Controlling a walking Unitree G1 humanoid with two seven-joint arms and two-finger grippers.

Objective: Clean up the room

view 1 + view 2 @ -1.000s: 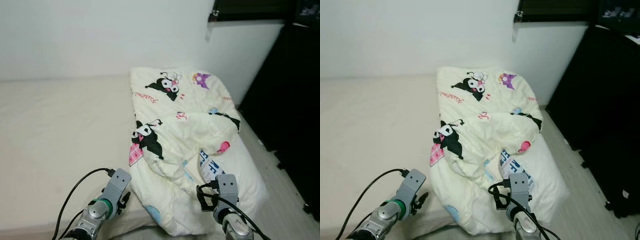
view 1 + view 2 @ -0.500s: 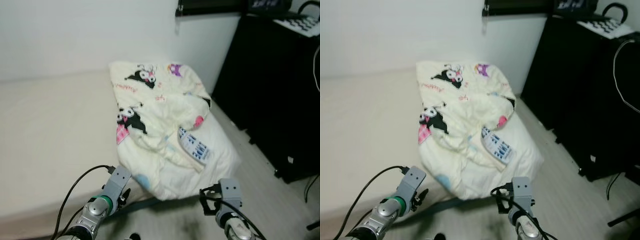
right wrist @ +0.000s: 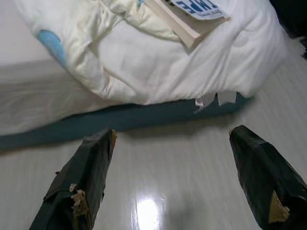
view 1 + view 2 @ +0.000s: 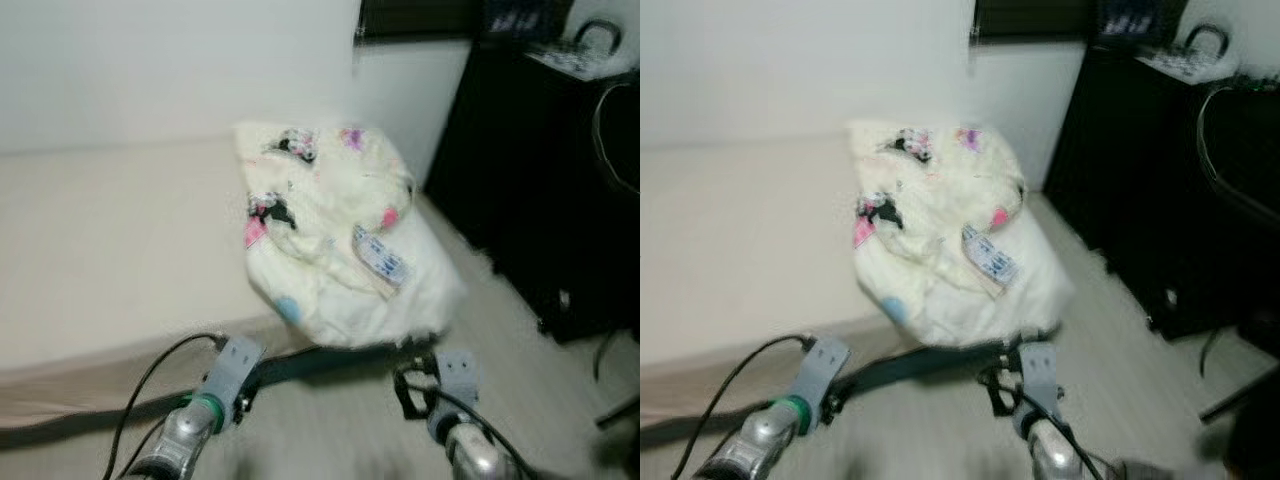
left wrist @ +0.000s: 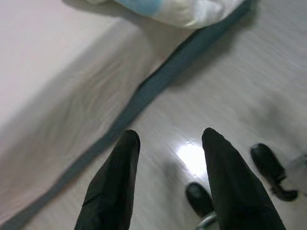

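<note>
A cream quilt (image 4: 335, 235) printed with cartoon figures lies bunched at the right end of a bed (image 4: 110, 250) with a pale sheet. It overhangs the bed's edge (image 3: 158, 67) above a dark blue base (image 3: 144, 117). My left gripper (image 5: 170, 139) is open over the pale floor beside the bed's edge, holding nothing. My right gripper (image 3: 172, 134) is open wide, low over the floor in front of the hanging quilt. Both arms (image 4: 225, 385) sit low in front of me, short of the bed. The eye views are blurred.
A tall black cabinet (image 4: 540, 170) stands to the right of the bed, with a strip of pale floor (image 4: 500, 330) between them. A white wall runs behind the bed. Dark objects (image 5: 271, 165) are on the glossy floor in the left wrist view.
The camera has drawn back from the bed, so its front edge and the floor have come into view. Both grippers are now over the floor rather than the mattress, still open.
</note>
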